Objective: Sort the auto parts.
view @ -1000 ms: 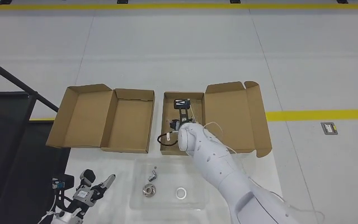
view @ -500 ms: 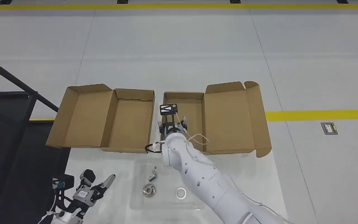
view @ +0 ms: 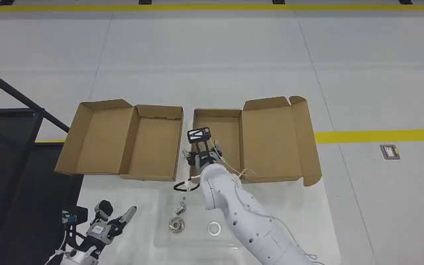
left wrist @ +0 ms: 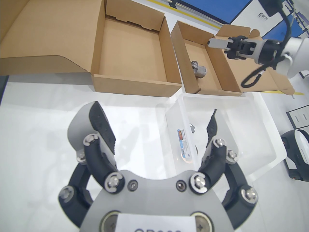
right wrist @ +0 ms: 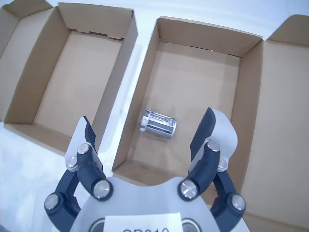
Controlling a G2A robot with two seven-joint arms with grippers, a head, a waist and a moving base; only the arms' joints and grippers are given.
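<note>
A ribbed silver cylindrical part (right wrist: 158,123) lies on its side on the floor of the right cardboard box (right wrist: 193,78), also seen as the part (left wrist: 198,68). My right gripper (right wrist: 146,114) hangs open above the box's near left corner, nothing between its fingers; in the top view the right arm (view: 218,185) covers that corner. The left cardboard box (view: 156,142) holds nothing. A clear plastic tray (view: 199,240) holds a toothed metal piece (view: 177,224), a ring (view: 215,228) and a small part (view: 180,209). My left gripper (left wrist: 154,112) stands open over the white table, left of the tray.
Both boxes have their lids folded outward, the left lid (view: 99,136) and the right lid (view: 278,139). A black frame (view: 26,119) runs along the table's left side. A yellow floor line (view: 371,136) lies to the right.
The right arm has swung left and back, from over the right box's middle to its near left corner. The left arm has not moved.
</note>
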